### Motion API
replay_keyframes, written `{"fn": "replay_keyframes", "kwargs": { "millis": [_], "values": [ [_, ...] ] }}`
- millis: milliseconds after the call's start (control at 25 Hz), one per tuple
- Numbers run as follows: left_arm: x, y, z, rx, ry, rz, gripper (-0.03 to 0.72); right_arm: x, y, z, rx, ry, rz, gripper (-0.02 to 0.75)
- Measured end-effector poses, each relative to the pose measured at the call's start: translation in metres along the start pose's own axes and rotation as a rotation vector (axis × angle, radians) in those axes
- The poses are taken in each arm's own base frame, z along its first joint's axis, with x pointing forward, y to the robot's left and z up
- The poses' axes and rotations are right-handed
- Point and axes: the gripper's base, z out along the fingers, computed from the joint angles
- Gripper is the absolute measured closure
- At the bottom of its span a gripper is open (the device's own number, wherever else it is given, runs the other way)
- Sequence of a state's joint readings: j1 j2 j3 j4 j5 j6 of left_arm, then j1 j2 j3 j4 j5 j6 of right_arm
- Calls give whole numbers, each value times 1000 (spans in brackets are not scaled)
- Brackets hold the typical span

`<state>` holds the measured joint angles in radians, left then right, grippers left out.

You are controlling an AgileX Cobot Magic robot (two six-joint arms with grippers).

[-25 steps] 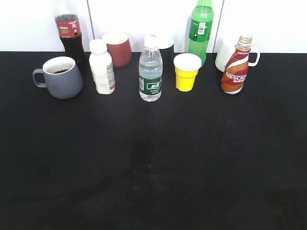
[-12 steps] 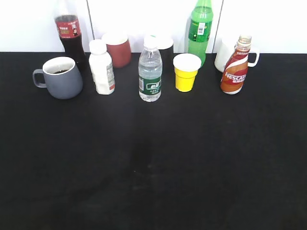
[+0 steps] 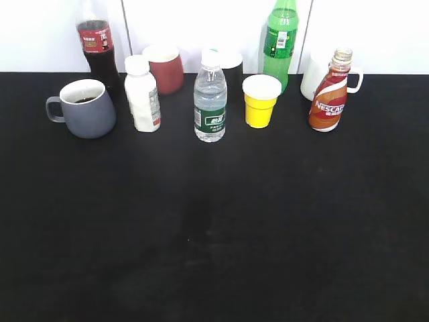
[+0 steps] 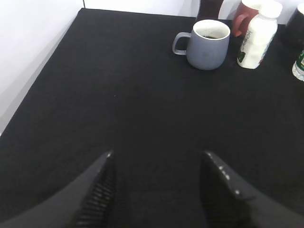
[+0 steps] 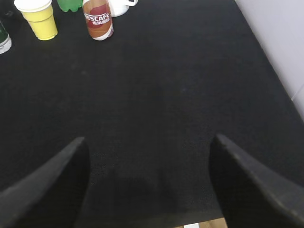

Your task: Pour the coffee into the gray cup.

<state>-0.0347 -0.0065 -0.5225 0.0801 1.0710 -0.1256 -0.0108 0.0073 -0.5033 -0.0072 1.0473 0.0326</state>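
Lab-like setup: black table (image 3: pixel 214 235), white wall (image 3: pixel 375 33)

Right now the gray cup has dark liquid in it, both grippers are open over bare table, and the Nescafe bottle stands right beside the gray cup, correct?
Not quite. The Nescafe bottle stands at the far right of the row, well apart from the gray cup at the far left, as the exterior view shows. The rest holds: dark liquid in the cup, left gripper and right gripper open.

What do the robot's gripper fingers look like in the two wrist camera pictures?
Both are matte black. The left gripper has tapering fingers with ribbed inner pads and pale scuffs near the tips. The right gripper shows broad, plain wedge-shaped fingers. No cables or markings are visible.
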Motion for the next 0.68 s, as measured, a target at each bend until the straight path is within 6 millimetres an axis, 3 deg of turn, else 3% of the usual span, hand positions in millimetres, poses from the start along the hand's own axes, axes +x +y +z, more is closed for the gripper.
{"fn": "replay_keyframes", "kwargs": {
  "millis": [400,680],
  "values": [
    [0,0,0,0,0,0,299,0,0,0,0,0,0,149],
    [0,0,0,0,0,0,384,0,0,0,0,0,0,149]
  ]
}}
